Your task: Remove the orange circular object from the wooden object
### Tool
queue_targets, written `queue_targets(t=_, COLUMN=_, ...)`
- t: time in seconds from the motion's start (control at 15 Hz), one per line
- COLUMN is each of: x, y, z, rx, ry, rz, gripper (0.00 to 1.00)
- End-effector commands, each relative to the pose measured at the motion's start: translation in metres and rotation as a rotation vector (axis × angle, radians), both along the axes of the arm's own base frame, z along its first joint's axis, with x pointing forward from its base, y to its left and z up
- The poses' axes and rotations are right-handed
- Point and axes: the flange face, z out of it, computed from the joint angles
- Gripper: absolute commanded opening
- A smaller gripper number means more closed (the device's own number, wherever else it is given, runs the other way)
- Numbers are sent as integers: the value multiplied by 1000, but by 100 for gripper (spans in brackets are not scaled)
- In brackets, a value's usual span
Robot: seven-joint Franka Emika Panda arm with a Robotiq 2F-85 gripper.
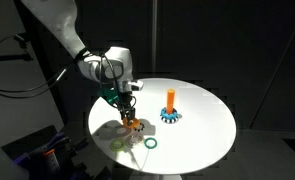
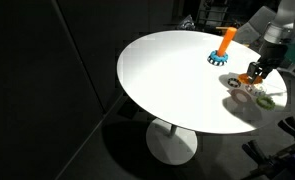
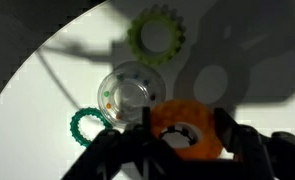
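Orange ring: a small orange ring (image 3: 184,131) is held up above the counter, off the peg. In the wrist view it sits between the two dark fingers at the bottom edge. It also shows in both exterior views (image 1: 133,124) (image 2: 249,78).
Gripper: the gripper (image 1: 129,113) points down, right over the orange ring. Its jaws stand a little apart, one on each side of the ring. They are holding it.
Wooden peg: the wooden peg (image 1: 170,98) is orange-brown and upright, with rings around its foot. It stands well apart from the orange ring, farther across the counter. An exterior view shows it leaning slightly in the picture (image 2: 227,40).
Blue toothed ring: a blue toothed ring (image 1: 170,115) lies flat around the foot of the peg.
Clear ring: a see-through ring (image 3: 129,93) lies just beside the orange ring in the wrist view.
Green toothed ring: a dark green toothed ring (image 3: 85,126) lies next to the clear one, on the side away from the orange ring.
Yellow-green toothed ring: a paler toothed ring (image 3: 155,35) lies beyond the clear ring, partly in shadow.
Counter: a round white counter (image 1: 202,130) carries all of these but the held orange ring. The rings are clustered near its rim and the peg is closer to the middle.
Arm: the white arm (image 1: 62,30) comes in from the upper edge of an exterior view and bends down to the cluster of rings.
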Motion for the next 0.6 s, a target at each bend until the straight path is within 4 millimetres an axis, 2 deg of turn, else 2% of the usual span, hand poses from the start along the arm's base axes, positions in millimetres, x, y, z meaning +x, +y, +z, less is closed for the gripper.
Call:
queue_targets(t=0.0, x=-1, y=-1, z=-3, rx=-20, ry=5, rz=7, gripper=64)
queue_targets(t=0.13, x=-1, y=-1, z=-5, rx=-21, ry=9, rz=7, gripper=68)
queue_targets(t=0.2, x=-1, y=-1, z=-6, rx=-22, ry=10, rz=8, gripper=75)
queue_targets(t=0.27, x=-1, y=-1, z=-6, rx=-22, ry=11, rz=8, gripper=88)
queue_targets(t=0.33, x=-2, y=-1, z=-7, rx=-23, ry=13, rz=8, gripper=96)
queue_targets(t=0.4, x=-2, y=-2, z=-7, rx=-23, ry=15, rz=8, gripper=100)
queue_targets(t=0.53, x=-1, y=-2, z=-5, rx=-19, ry=19, rz=4, gripper=100)
